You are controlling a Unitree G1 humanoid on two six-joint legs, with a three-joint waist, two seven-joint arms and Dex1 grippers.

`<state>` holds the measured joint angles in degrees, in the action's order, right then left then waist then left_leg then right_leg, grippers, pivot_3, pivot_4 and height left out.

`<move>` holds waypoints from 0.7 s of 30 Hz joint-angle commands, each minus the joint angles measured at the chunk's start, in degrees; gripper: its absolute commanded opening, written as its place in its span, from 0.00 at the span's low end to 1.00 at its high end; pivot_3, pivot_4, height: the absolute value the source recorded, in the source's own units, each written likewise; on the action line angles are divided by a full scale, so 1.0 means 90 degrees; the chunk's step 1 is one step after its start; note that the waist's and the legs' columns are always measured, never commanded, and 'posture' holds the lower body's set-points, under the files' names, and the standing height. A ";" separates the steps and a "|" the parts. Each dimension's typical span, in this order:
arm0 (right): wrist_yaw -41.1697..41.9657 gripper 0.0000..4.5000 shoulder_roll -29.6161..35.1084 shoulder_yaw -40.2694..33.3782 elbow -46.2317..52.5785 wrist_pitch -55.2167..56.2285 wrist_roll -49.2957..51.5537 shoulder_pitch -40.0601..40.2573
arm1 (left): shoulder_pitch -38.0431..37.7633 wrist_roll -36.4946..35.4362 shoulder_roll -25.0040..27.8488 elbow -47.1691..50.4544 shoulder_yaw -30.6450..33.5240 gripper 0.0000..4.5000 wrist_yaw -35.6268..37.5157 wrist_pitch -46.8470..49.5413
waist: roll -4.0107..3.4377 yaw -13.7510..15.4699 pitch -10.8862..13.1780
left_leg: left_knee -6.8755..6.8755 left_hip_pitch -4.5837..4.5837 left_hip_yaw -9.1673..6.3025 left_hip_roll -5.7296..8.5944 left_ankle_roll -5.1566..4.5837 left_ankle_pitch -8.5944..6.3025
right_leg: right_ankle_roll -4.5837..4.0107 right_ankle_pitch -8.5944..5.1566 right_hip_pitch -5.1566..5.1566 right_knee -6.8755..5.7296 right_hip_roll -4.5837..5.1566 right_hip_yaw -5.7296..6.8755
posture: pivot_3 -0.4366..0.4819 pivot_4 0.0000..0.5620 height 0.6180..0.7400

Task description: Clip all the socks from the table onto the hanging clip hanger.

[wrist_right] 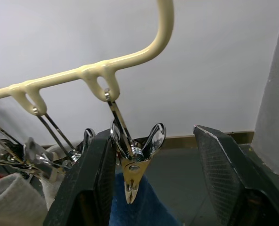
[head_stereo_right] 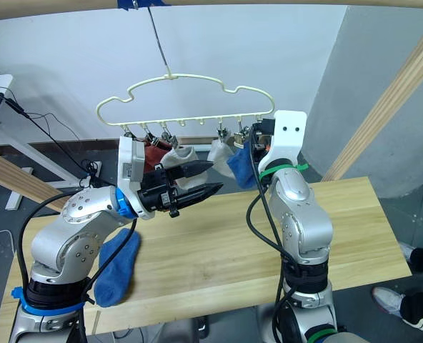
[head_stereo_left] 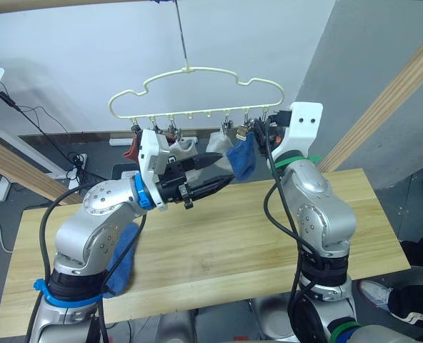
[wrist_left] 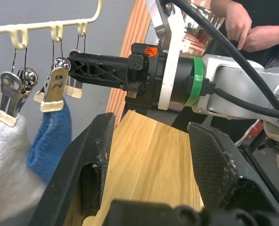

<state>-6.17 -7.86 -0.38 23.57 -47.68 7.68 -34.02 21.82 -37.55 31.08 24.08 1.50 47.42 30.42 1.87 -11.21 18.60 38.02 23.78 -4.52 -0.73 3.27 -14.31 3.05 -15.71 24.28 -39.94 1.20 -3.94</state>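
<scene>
The cream clip hanger [head_stereo_left: 197, 71] hangs above the table's [head_stereo_left: 354, 207] far edge. Clipped to it from left to right are a dark red sock [head_stereo_right: 153, 153], two light grey socks [head_stereo_right: 179, 153] [head_stereo_right: 217, 151] and a blue sock [head_stereo_left: 244, 158]. Another blue sock [head_stereo_right: 115, 268] lies on the table beneath my left arm. My left gripper [head_stereo_left: 222, 171] is open and empty, level with the hanging socks and pointing right. My right gripper [wrist_right: 153, 134] is raised at the hanger's right end, open, its fingers on either side of a bare metal clip [wrist_right: 132, 165].
Slanted wooden beams stand at the right [head_stereo_left: 390, 100] and left [head_stereo_left: 11, 164]. A wooden rail with blue tape [head_stereo_right: 136, 3] carries the hanger's hook. A person's hands [wrist_left: 243, 28] show behind my right arm, and a shoe [head_stereo_left: 411, 300] is on the floor at the right.
</scene>
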 commanded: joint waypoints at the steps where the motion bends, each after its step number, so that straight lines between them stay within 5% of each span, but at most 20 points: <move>1: -0.0095 0.58 -0.0398 0.0086 0.0400 0.0051 0.0202 -0.0198 | 0.0009 0.0009 0.0005 0.0110 0.0000 0.60 0.0057 -0.0134 | 0.0000 0.0000 0.0000 | 0.0000 0.0000 0.0000 0.0000 0.0000 0.0000 | 0.0000 0.0000 0.0000 0.0000 0.0000 0.0000 | 0.20 0.44 1.00; 16: -0.0283 0.58 -0.0352 0.0159 0.0449 0.0086 0.0477 -0.0205 | -0.0019 0.0064 -0.0028 0.0119 -0.0016 0.60 0.0074 -0.0154 | 0.0000 0.0000 0.0000 | 0.0000 0.0000 0.0000 0.0000 0.0000 0.0000 | 0.0000 0.0000 0.0000 0.0000 0.0000 0.0000 | 0.20 0.44 1.00; 21: -0.0296 0.30 -0.0336 0.0173 0.0458 0.0113 0.0528 -0.0203 | -0.0048 0.0082 -0.0035 0.0123 -0.0026 0.61 0.0065 -0.0174 | 0.0000 0.0000 0.0000 | 0.0000 0.0000 0.0000 0.0000 0.0000 0.0000 | 0.0000 0.0000 0.0000 0.0000 0.0000 0.0000 | 0.20 0.44 1.00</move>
<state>-8.54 -7.87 0.73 24.64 -47.83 11.12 -34.03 21.63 -36.92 31.07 24.08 1.46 47.98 29.93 1.87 -11.21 18.60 38.02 23.79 -4.52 -0.73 3.27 -14.31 3.05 -15.71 24.28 -39.94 1.19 -3.94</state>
